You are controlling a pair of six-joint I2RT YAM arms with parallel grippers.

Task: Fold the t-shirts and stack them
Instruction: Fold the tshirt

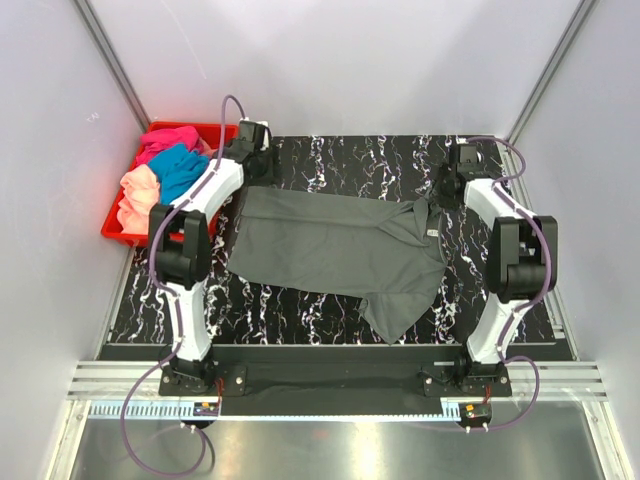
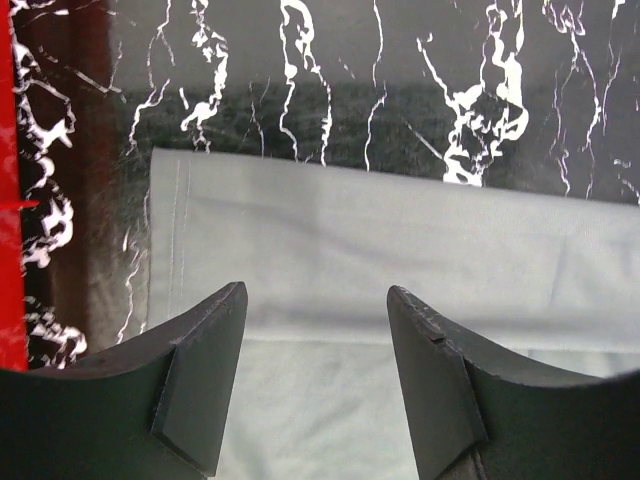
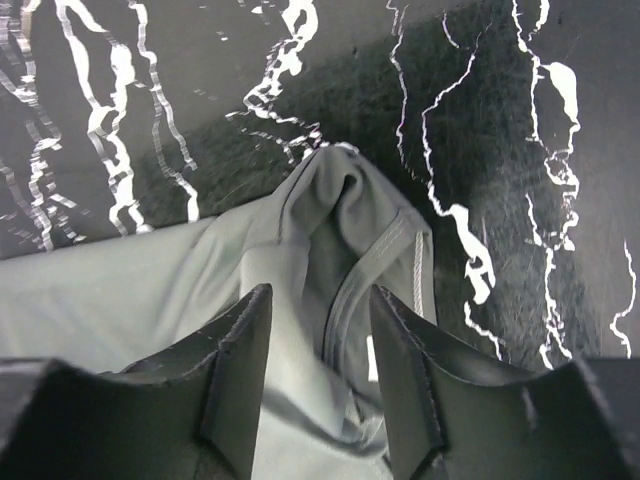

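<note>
A dark grey t-shirt (image 1: pixel 330 250) lies spread on the black marbled table (image 1: pixel 350 160), collar to the right. My left gripper (image 1: pixel 252 172) is open and empty just above the shirt's far left corner; in the left wrist view (image 2: pixel 318 295) the cloth (image 2: pixel 400 230) and its straight edge lie below the fingers. My right gripper (image 1: pixel 445 195) is open over the collar; in the right wrist view (image 3: pixel 320 295) the collar band (image 3: pixel 385 250) and white neck tag (image 3: pixel 372 358) lie between the fingers. Magenta-pink (image 1: pixel 165 140), teal-blue (image 1: pixel 182 170) and peach (image 1: pixel 138 195) shirts lie bundled in the crate.
The red plastic crate (image 1: pixel 112 228) stands at the table's far left, close to my left arm; its wall shows in the left wrist view (image 2: pixel 8 200). White walls enclose the table on the left, right and back. One sleeve (image 1: pixel 395 315) hangs toward the near edge.
</note>
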